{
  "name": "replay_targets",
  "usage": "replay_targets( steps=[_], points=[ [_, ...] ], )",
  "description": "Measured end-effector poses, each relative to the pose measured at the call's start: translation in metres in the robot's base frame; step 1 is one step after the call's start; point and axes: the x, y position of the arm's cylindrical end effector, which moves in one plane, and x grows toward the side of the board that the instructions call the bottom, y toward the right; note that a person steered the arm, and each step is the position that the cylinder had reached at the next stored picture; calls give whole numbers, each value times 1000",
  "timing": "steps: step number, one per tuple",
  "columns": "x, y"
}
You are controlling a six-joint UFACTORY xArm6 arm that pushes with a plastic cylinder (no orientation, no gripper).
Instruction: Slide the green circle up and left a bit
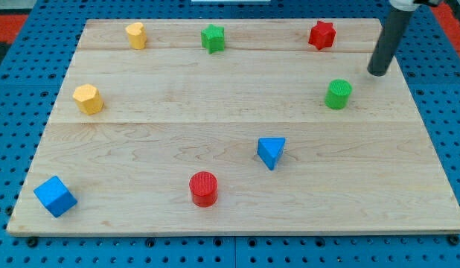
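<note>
My tip (378,73) sat on the counter (230,216), just off the green circle (338,94) at about two o'clock, not touching. There was no hand on this rod to read as wide or narrow. The red star (321,35) stood at eleven o'clock from the circle, the blue triangle (271,152) at seven.

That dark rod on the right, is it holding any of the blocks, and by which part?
Nothing is held. My tip has no tool to grasp with; it only pushes. It stands apart from every block, up and to the view's right of the green circle, not touching it.
</note>
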Motion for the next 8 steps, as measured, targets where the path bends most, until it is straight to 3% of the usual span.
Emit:
replay_targets(
  steps=[2, 3, 4, 6, 8],
  points=[
    [69, 40],
    [93, 20],
    [97, -5],
    [96, 1],
    [65, -93]
  ],
)
